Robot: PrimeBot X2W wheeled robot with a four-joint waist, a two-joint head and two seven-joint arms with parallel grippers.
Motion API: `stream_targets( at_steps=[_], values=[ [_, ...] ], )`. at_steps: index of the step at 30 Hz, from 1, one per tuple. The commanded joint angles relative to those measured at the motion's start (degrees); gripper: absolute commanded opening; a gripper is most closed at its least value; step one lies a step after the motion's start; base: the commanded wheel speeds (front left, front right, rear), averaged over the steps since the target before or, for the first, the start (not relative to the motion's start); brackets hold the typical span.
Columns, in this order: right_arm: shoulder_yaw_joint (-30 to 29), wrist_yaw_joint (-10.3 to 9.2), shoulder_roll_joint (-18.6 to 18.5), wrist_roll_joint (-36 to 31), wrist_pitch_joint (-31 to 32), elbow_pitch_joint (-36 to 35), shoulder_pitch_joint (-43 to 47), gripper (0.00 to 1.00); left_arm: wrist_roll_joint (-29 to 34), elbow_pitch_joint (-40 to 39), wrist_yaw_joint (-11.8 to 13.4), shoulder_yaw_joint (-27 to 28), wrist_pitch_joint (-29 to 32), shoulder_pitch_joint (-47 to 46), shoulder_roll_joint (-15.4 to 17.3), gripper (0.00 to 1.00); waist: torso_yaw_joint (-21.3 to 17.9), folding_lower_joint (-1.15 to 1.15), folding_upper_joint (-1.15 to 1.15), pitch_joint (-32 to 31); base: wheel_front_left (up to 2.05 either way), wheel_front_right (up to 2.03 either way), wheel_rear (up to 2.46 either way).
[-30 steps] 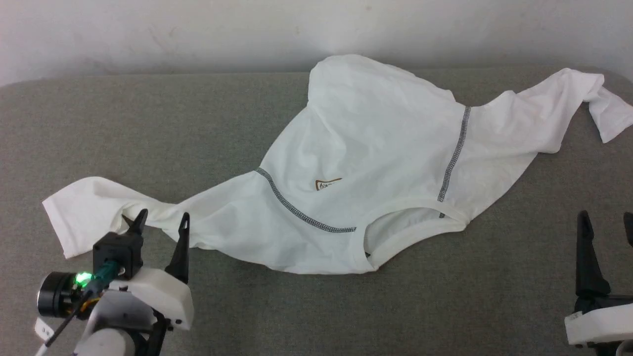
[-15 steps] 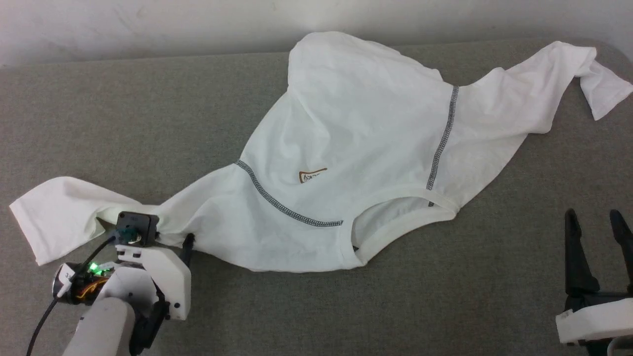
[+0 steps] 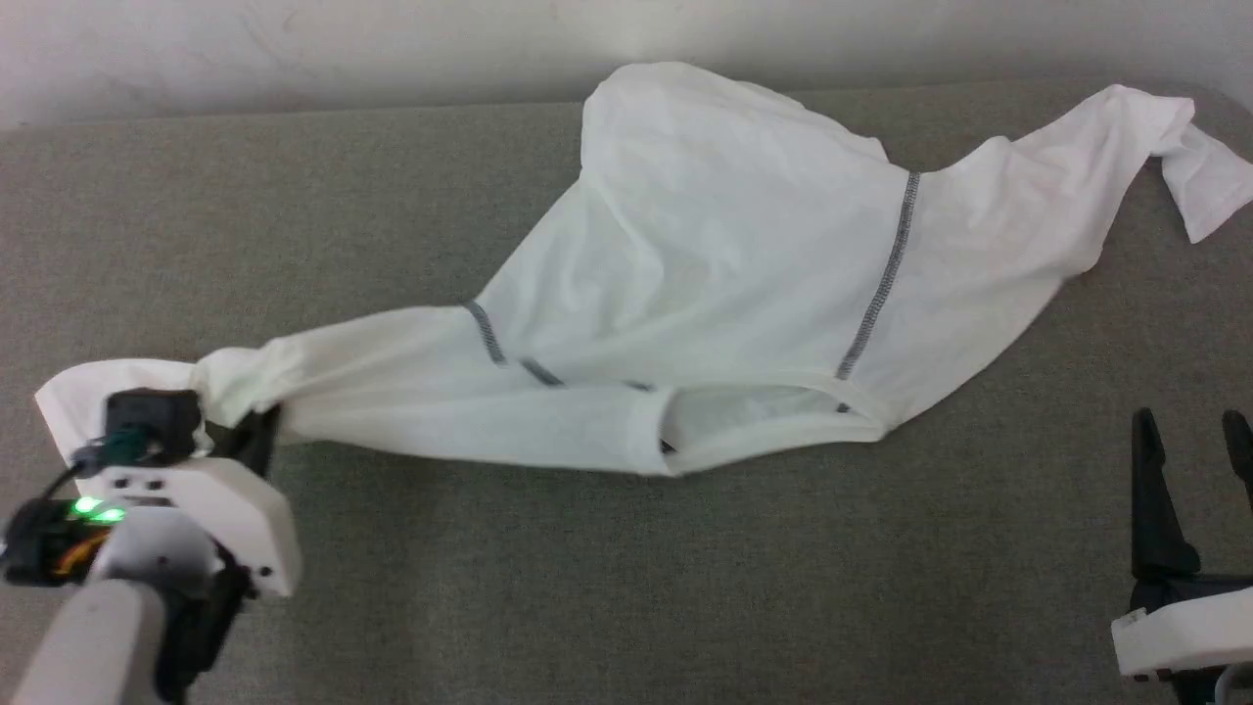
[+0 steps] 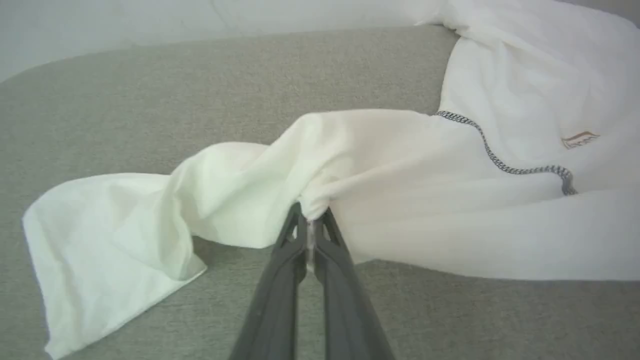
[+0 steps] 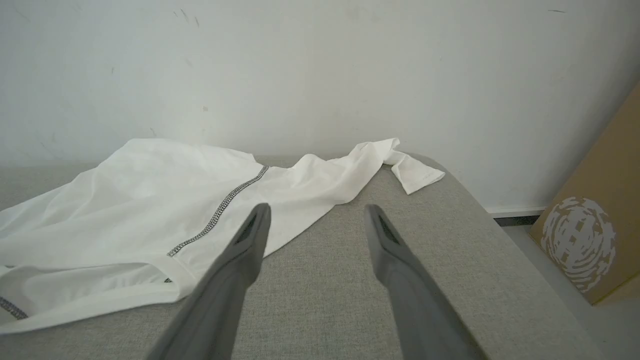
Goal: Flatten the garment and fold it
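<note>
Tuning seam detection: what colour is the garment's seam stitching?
Dark grey dashed stitching on the white garment; clearest in the head view.

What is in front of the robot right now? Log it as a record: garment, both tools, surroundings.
garment: white garment, rumpled, not yet flat or folded, lying on the grey padded surface
neck opening: faces the robot
left arm: left tool shut on the garment's sleeve, fabric bunched at the tips
right arm: right tool open, holding nothing, apart from the garment
surroundings: white wall behind; cardboard box on the floor beside the surface
</note>
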Motion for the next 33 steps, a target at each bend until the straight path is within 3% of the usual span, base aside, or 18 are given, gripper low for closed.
stream_targets(
  at_steps=[1,6,10,11,12,13,14,20,24,28,33],
  values=[
    [-0.01,-0.04,0.12,0.08,0.06,-0.22,-0.86,1.0,-0.08,-1.3,1.03,1.88,0.2,1.38,2.08,0.0,0.33,0.0,0.0,0.4,0.0,0.0,0.0],
    [0.64,-0.04,0.13,0.52,-0.12,0.39,-1.17,1.0,-1.09,-7.08,3.44,7.39,4.32,7.06,7.19,0.0,0.32,0.0,0.0,1.41,0.0,0.0,0.0],
    [1.08,-0.04,0.13,0.57,-0.31,0.97,-1.47,1.0,-3.17,-8.37,3.58,7.54,6.52,10.7,6.36,0.0,-0.03,0.0,0.0,2.09,0.0,0.0,0.0],
    [1.05,-0.04,0.13,0.52,-0.37,1.16,-1.54,1.0,-3.32,-8.52,3.67,7.28,6.05,11.0,5.72,0.07,-0.02,0.0,0.0,2.21,0.0,0.0,0.0],
    [1.03,-0.04,0.13,0.45,-0.32,1.34,-1.6,1.0,-3.39,-8.61,3.91,7.1,5.02,11.01,4.86,0.42,0.04,0.0,0.0,2.29,0.0,0.0,0.0],
    [1.0,-0.04,0.13,0.41,-0.27,1.48,-1.63,1.0,-3.64,-8.6,4.09,6.85,3.88,10.96,3.76,0.91,0.15,0.0,0.0,2.27,0.0,0.0,0.0],
    [0.91,-0.04,0.13,0.39,-0.24,1.6,-1.63,1.0,-4.04,-8.47,4.04,6.5,2.87,10.91,2.67,1.0,0.31,0.0,0.0,2.17,0.0,0.0,0.0],
    [1.06,-0.04,0.13,0.05,0.13,2.24,-1.51,1.0,-4.25,-11.18,4.09,5.4,-3.03,11.38,-0.97,1.0,1.49,0.0,0.0,-0.01,0.0,0.0,0.0],
    [1.19,-0.04,0.13,0.26,0.22,2.59,-1.03,1.0,-2.46,-17.97,3.72,4.43,-4.31,13.03,-0.14,1.0,2.55,0.0,0.0,-1.74,0.0,0.0,0.0],
    [1.78,-0.04,0.13,0.76,0.04,3.22,-1.01,1.0,0.82,-23.45,1.79,0.92,-4.5,13.76,1.61,1.0,3.03,0.0,0.0,-2.38,0.0,0.0,0.0],
    [2.49,-0.04,0.13,1.55,-0.52,3.74,-1.21,1.0,3.3,-22.87,-0.65,-4.88,-6.84,12.53,0.3,1.0,2.58,0.0,0.0,-1.71,0.0,0.0,0.0]
  ],
)
